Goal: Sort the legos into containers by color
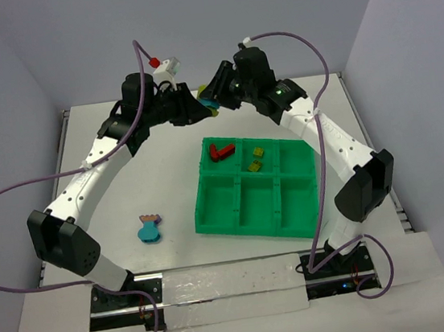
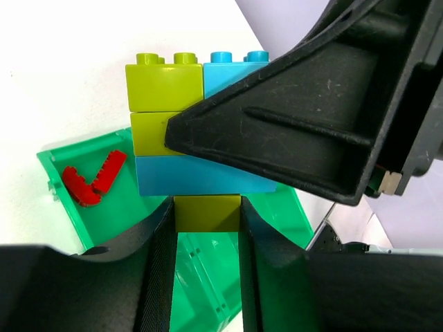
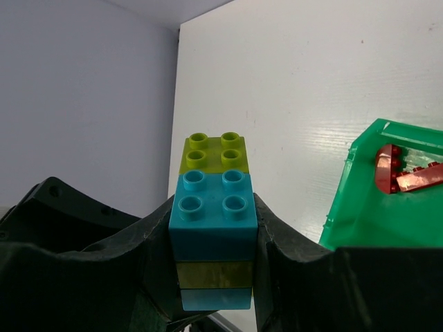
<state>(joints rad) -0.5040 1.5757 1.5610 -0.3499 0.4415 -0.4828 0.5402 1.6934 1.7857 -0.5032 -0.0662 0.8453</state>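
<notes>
Yellow-green and cyan bricks make up the stack [image 1: 210, 104] we hold above the table, just past the far edge of the tray [image 1: 198, 217]. Our left gripper [image 2: 206, 218] pinches its yellow-green end brick; our right gripper [image 3: 213, 232] pinches a cyan one. The far-left compartment holds red bricks [image 1: 220, 151], the far-middle yellow-green bricks [image 1: 257, 158]. A blue piece [image 1: 149, 228] lies left of the tray.

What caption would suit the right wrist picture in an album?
Right tool pinching a stack of blue and yellow-green bricks, with red bricks lying in the green tray nearby.
</notes>
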